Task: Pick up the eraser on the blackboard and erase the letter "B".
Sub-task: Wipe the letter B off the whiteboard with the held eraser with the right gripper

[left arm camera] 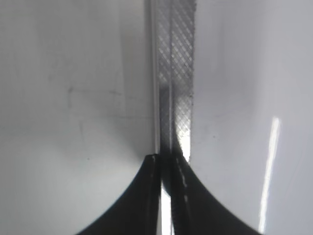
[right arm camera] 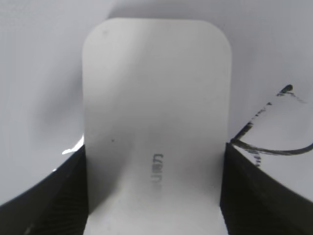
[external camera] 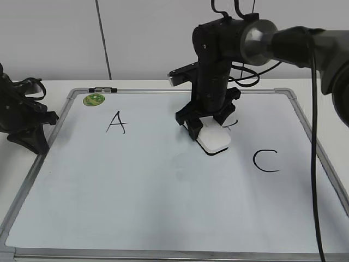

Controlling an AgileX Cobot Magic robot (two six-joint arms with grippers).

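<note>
**Right gripper clamps the eraser on the board's middle**

The large rectangular whiteboard with a pale, glossy surface and a silver-grey metal frame (external camera: 305, 123) lies flat on the table and serves here as the blackboard. Near its centre rests the smooth white oblong plastic eraser with rounded corners (external camera: 214, 138), faint grey lettering on its top face (right arm camera: 157, 169). The right gripper (external camera: 207, 124) has its two black, finely ribbed fingers (right arm camera: 254, 196) closed against the eraser's long sides, holding it flat on the board. Just beside the eraser, on its side toward the black hand-drawn "C" (external camera: 265, 161), smeared black strokes of the letter "B" (right arm camera: 264, 132) show; part of it is hidden by the arm. The bulky black right arm comes down steeply from the upper right, wrist nearly vertical. Beyond the board's left edge sits the left gripper (external camera: 30, 136), its dark curved fingers (left arm camera: 146, 196) pressed together, empty, over the cross-hatched metal frame. Farther back lie the black "A" (external camera: 116, 122) and a small round green magnet (external camera: 94, 100).
</note>
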